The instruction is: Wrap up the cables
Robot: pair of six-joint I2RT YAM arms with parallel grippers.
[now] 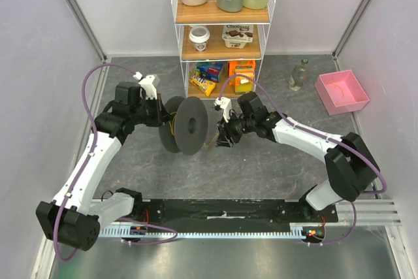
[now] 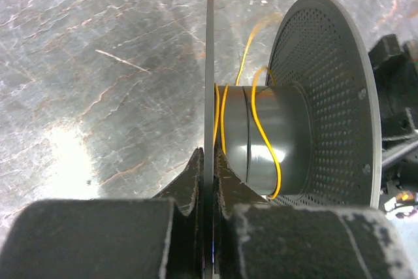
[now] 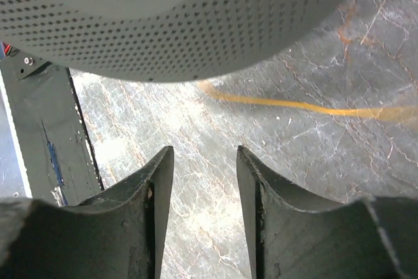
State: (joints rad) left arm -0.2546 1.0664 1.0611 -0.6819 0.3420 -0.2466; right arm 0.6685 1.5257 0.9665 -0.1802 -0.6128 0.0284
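Note:
A dark grey spool [image 1: 184, 125] hangs over the table's middle. My left gripper [image 2: 209, 161] is shut on the spool's thin left flange [image 2: 210, 63]. The thin yellow-orange cable [image 2: 260, 122] lies in a few loose turns round the hub [image 2: 274, 136]. My right gripper [image 3: 204, 161] is open and empty, just right of the spool [image 1: 225, 136], below the perforated flange [image 3: 196, 17]. A loose stretch of the cable [image 3: 294, 104] runs across the table beyond its fingertips.
A white wire shelf [image 1: 222, 31] with bottles and snack boxes stands at the back. A pink tray [image 1: 341, 91] and a small bottle [image 1: 299, 75] sit at the back right. A black rail [image 1: 222, 213] runs along the near edge.

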